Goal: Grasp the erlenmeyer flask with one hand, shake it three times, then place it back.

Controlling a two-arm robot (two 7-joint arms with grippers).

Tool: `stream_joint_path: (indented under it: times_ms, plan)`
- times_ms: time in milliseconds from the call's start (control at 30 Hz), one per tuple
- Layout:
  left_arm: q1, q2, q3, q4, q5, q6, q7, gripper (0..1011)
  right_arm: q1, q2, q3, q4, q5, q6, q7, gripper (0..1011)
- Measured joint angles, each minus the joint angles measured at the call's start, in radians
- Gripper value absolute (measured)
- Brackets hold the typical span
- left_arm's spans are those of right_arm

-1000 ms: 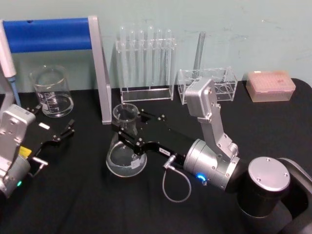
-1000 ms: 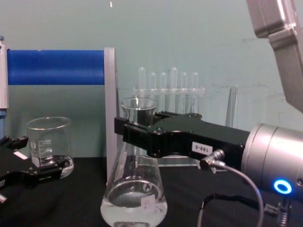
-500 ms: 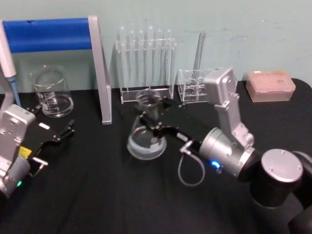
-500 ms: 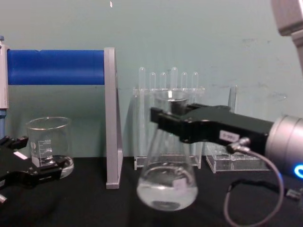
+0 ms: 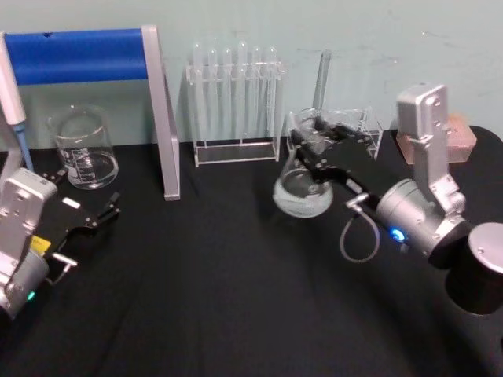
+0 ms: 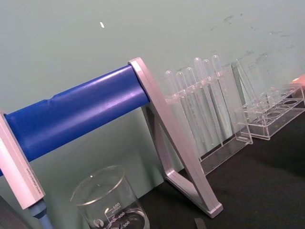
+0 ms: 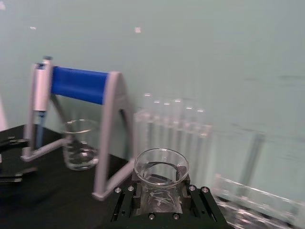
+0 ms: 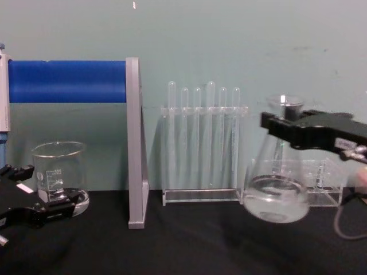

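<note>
The erlenmeyer flask (image 5: 301,191) is clear glass with some liquid in its wide base. It hangs a little above the black table, right of centre, slightly tilted. My right gripper (image 5: 313,148) is shut on its neck just below the flared rim. In the chest view the flask (image 8: 275,197) hangs at the right with the right gripper (image 8: 285,122) clamped across its neck. The right wrist view looks down on the flask's rim (image 7: 161,165) between the black fingers. My left gripper (image 5: 83,233) rests open at the table's left, holding nothing.
A graduated beaker (image 5: 83,148) stands at the back left under a blue-barred stand (image 5: 78,55). A test tube rack (image 5: 234,102) is at the back centre. A low clear rack (image 5: 357,129) and a pink box (image 5: 462,135) lie behind the flask.
My right gripper has carried the flask from left of centre to the right and toward the back racks. The left arm has not moved.
</note>
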Motion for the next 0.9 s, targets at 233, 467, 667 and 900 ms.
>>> stream_joint_path:
  times_ms: [233,467,667,900]
  plan:
    - [0.0,0.0,0.0,0.0,0.0,0.0,0.0,1001,-0.005,0.002,0.06,0.015,-0.013,-0.003,-0.03,449]
    - [0.0,0.0,0.0,0.0,0.0,0.0,0.0,1001,-0.012,-0.002,0.105,0.027,-0.027,-0.004,-0.046,449]
    - [0.0,0.0,0.0,0.0,0.0,0.0,0.0,1001,-0.017,-0.01,0.122,0.029,-0.035,-0.004,-0.046,449]
    - [0.0,0.0,0.0,0.0,0.0,0.0,0.0,1001,-0.022,-0.02,0.119,0.024,-0.042,0.001,-0.029,449]
